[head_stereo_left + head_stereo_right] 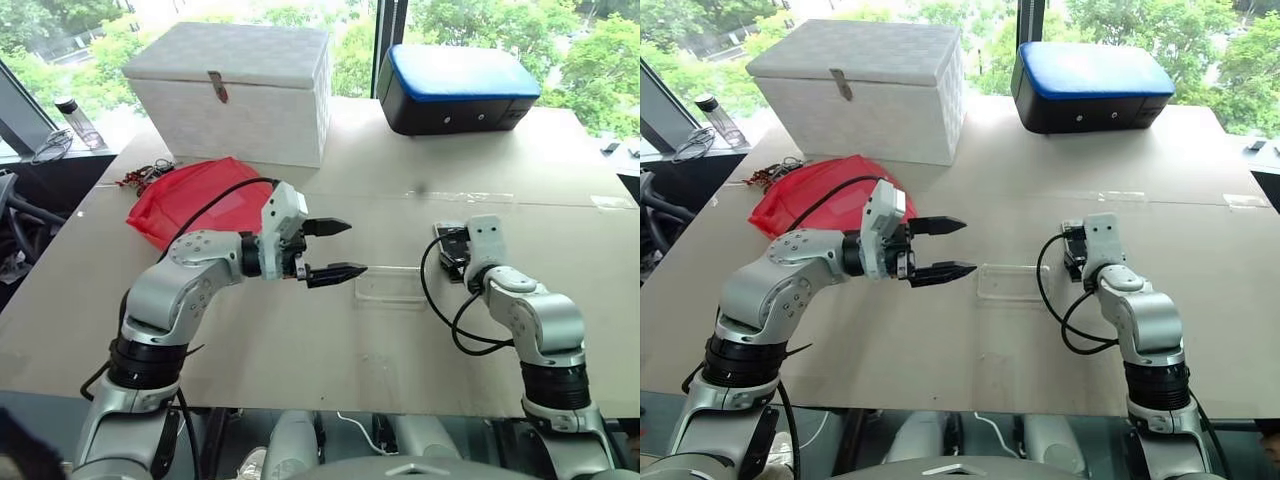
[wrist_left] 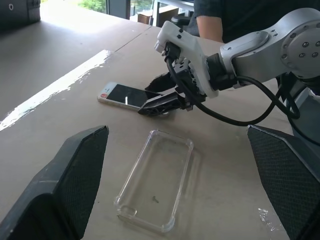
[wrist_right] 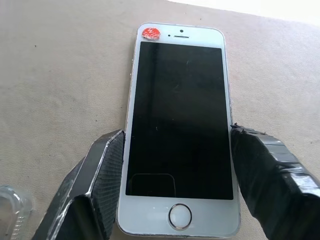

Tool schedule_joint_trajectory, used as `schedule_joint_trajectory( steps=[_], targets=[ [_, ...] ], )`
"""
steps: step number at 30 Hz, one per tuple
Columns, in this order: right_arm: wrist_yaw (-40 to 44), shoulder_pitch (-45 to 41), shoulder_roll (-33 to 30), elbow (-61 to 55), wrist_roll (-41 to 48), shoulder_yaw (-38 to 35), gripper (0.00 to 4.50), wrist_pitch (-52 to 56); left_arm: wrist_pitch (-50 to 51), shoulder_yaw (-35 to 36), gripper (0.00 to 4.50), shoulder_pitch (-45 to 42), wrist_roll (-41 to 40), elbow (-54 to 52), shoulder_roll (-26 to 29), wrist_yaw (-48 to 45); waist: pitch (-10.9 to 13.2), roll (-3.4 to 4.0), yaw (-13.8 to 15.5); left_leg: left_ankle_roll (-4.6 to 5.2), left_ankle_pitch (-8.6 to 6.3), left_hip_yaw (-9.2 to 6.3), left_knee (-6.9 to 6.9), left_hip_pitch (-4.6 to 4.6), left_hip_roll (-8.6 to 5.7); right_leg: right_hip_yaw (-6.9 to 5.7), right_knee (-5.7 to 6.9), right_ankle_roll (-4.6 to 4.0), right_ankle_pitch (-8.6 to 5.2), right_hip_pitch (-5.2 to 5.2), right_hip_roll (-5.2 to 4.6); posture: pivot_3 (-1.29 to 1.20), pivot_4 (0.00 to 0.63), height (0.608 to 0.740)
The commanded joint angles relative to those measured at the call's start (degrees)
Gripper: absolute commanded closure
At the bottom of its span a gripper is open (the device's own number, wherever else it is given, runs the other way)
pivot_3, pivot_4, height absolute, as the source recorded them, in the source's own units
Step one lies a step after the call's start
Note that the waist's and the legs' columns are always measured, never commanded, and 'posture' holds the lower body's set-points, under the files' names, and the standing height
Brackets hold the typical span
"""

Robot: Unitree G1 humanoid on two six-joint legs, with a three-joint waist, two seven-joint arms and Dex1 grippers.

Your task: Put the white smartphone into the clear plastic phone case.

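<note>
With the right gripper (image 3: 175, 165) fingers apart astride the white smartphone (image 3: 179, 125) lying flat on the surface (image 1: 300, 340) beside the clear plastic phone case (image 2: 155, 180), and the left gripper (image 1: 335, 250) fingers apart over nothing, a shallow pinch could skid the phone away.

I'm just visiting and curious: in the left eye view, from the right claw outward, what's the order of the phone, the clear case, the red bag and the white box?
1. white smartphone, between the right claw fingers
2. clear plastic phone case, just to its left
3. red bag, far left
4. white box, back left; close call with the bag

clear plastic phone case (image 3: 9, 212) cut off, person (image 2: 235, 17) cropped
</note>
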Motion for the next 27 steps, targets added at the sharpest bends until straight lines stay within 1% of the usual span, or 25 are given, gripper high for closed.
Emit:
schedule_joint_trajectory(
  steps=[1, 4, 6, 9, 11, 13, 18, 22, 24, 27],
  targets=[
    [4.5, 2.9, -1.8, 4.5, 0.5, 2.9, 1.71, -1.0, -2.7, 0.0, 0.00, -0.7, 1.0, -0.1, -0.6, 0.9, 0.0, -0.01, 0.2, 0.00, 0.00, 0.02, 0.00, -0.01, -0.01, 0.02, -0.01, 0.00, 0.00, 0.00, -0.02, 0.00, 0.150, 0.740],
    [8.5, 2.2, -7.1, 2.0, 0.3, 1.3, 1.71, -5.5, -7.7, 0.3, 0.00, -1.0, 4.7, 1.4, -3.0, 4.7, 0.1, 0.08, 0.7, 0.00, 0.00, 0.03, 0.00, -0.08, -0.10, 0.02, -0.09, 0.01, 0.00, -0.01, -0.12, 0.00, 0.150, 0.740],
    [12.9, 1.4, -10.2, 0.2, 2.2, -0.7, 1.71, -8.4, -11.3, 0.9, 0.00, -0.7, 4.6, 2.5, -5.2, 4.5, 0.2, 0.19, 1.1, 0.01, 0.00, 0.05, 0.00, -0.19, -0.13, 0.02, -0.16, 0.01, 0.00, -0.05, -0.15, 0.00, 0.150, 0.740],
    [18.5, 0.1, -14.3, -1.2, 3.7, -1.7, 1.71, -12.2, -12.2, 1.0, 0.00, -0.3, 4.7, 3.6, -5.5, 4.1, 0.5, 0.51, 1.8, 0.01, -0.01, 0.12, -0.02, -0.38, -0.14, 0.08, -0.17, 0.00, 0.02, -0.22, -0.13, 0.00, 0.150, 0.740],
    [22.9, -1.6, -15.4, -2.4, 6.9, -3.9, 1.71, -16.0, -11.9, 1.1, 0.00, -0.2, 4.2, 4.1, -5.3, 3.9, 0.6, 0.66, 1.8, 0.01, -0.01, 0.13, -0.07, -0.46, -0.15, 0.10, -0.17, 0.00, 0.02, -0.35, -0.10, 0.00, 0.150, 0.740],
    [26.6, -3.4, -17.2, -3.1, 8.8, -4.0, 1.71, -16.7, -11.9, 0.9, 0.00, 0.4, 4.3, 3.9, -5.1, 3.9, 0.9, 0.90, 1.8, 0.01, 0.00, 0.11, -0.08, -0.48, -0.14, 0.10, -0.18, 0.01, 0.01, -0.36, -0.04, 0.00, 0.150, 0.740],
    [37.8, -6.1, -24.2, -4.8, 9.6, 1.8, 1.71, -21.6, -13.7, 1.2, 0.00, 2.9, 5.8, 3.5, -3.5, 3.8, 1.0, 1.04, 1.9, 0.01, -0.01, 0.07, -0.17, -0.61, -0.13, 0.07, -0.50, 0.00, 0.01, -0.38, -0.03, 0.00, 0.150, 0.740],
    [47.4, -7.3, -31.5, -4.0, 3.6, 10.7, 1.71, -31.4, -14.2, 1.7, 0.00, 7.1, 5.6, 1.7, -0.2, 1.6, 1.0, 1.06, 2.0, 0.01, -0.01, -0.08, -0.16, -0.98, -0.12, -0.11, -0.92, -0.11, 0.10, -0.48, -0.05, 0.00, 0.150, 0.740],
    [50.6, -8.0, -33.5, -2.4, 0.6, 14.6, 1.71, -36.2, -13.8, 2.4, 0.00, 9.4, 4.8, 0.3, 1.0, 1.4, 1.0, 1.05, 2.1, 0.01, -0.01, -0.07, -0.12, -1.13, -0.13, -0.11, -0.97, -0.13, 0.11, -0.59, -0.09, 0.00, 0.150, 0.740],
    [54.4, -8.7, -34.0, -0.4, -1.9, 18.0, 1.71, -41.6, -14.5, 3.2, 0.00, 12.7, 4.8, -1.6, 2.5, 1.1, 1.1, 1.04, 2.2, 0.00, -0.01, -0.05, -0.09, -1.19, -0.14, -0.11, -0.98, -0.11, 0.10, -0.65, -0.11, 0.00, 0.150, 0.740]
  ],
)
